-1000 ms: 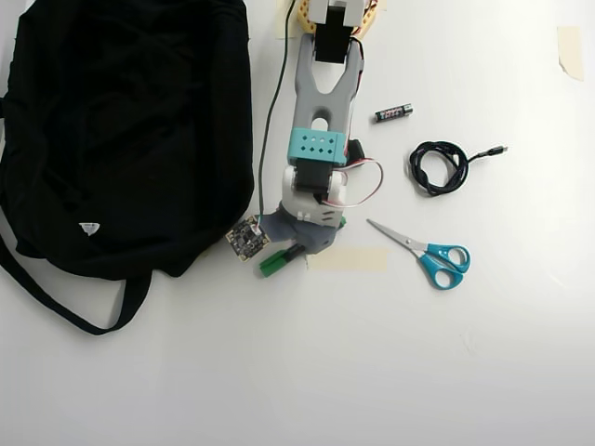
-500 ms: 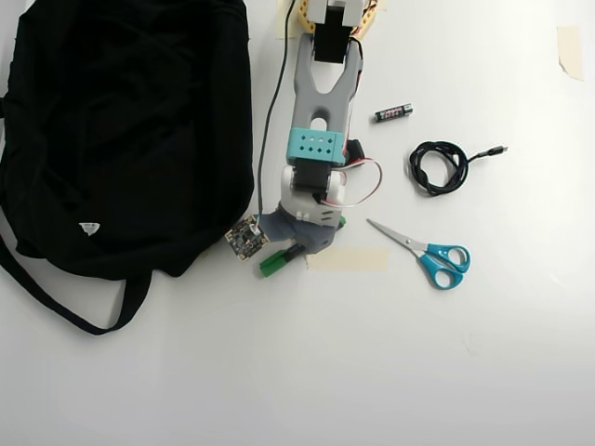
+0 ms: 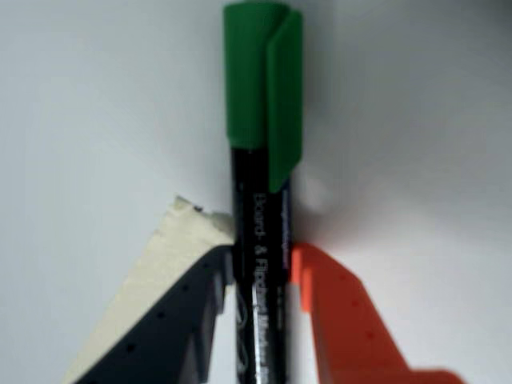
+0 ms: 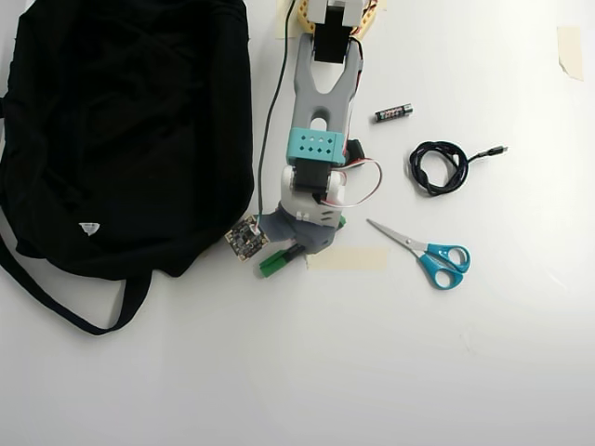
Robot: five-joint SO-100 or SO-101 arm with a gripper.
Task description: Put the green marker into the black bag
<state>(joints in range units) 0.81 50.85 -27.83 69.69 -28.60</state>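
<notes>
Gripping green marker [image 3: 260,240] by dark barrel: hand [image 3: 260,276] clenched on it, dark finger [image 3: 172,328] left, orange finger [image 3: 348,320] right in wrist view. Marker low over white worktop [image 4: 372,372], cap end poking out near tape strip [image 4: 349,259], just right of black bag [image 4: 121,130] in overhead view. Advice: keep squeeze firm, lift straight before swinging left, clear bag edge, release only over fabric. Slim barrel may pivot between fingers.

A plain white counter [image 4: 372,372] fills the overhead view, evenly lit with soft shadows. Beige tape strip [image 4: 347,259] near centre, another tape scrap [image 4: 569,48] at two o'clock by the edge.
</notes>
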